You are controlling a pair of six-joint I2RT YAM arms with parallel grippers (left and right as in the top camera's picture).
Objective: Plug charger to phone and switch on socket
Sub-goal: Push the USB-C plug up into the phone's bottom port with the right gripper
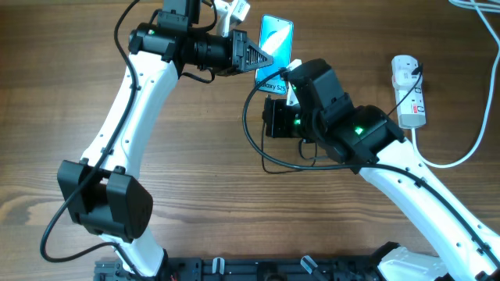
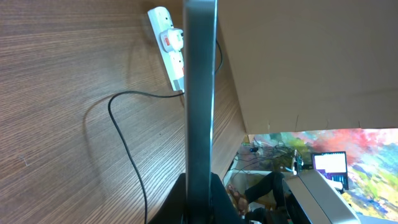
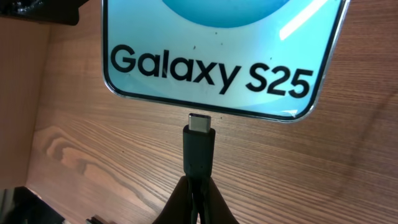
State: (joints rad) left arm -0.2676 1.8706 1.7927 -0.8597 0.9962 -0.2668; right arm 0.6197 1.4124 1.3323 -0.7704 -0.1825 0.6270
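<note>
The phone [image 1: 276,39] has a cyan screen and a white strip reading "Galaxy S25" [image 3: 214,68]. My left gripper [image 1: 262,56] is shut on its side edge; in the left wrist view the phone [image 2: 200,93] shows edge-on between the fingers [image 2: 200,199]. My right gripper [image 3: 198,193] is shut on the charger's black connector [image 3: 199,140], whose metal tip sits just below the phone's bottom edge, a hair apart. The thin black charger cable [image 1: 254,133] loops under the right arm. The white socket [image 1: 409,90] lies at the far right, with the white adapter [image 1: 405,66] plugged in.
A thicker white cable [image 1: 469,148] curves from the socket toward the right table edge. The socket also shows in the left wrist view [image 2: 169,46] with the black cable [image 2: 127,143] trailing over the wood. Beyond the table edge there is room clutter.
</note>
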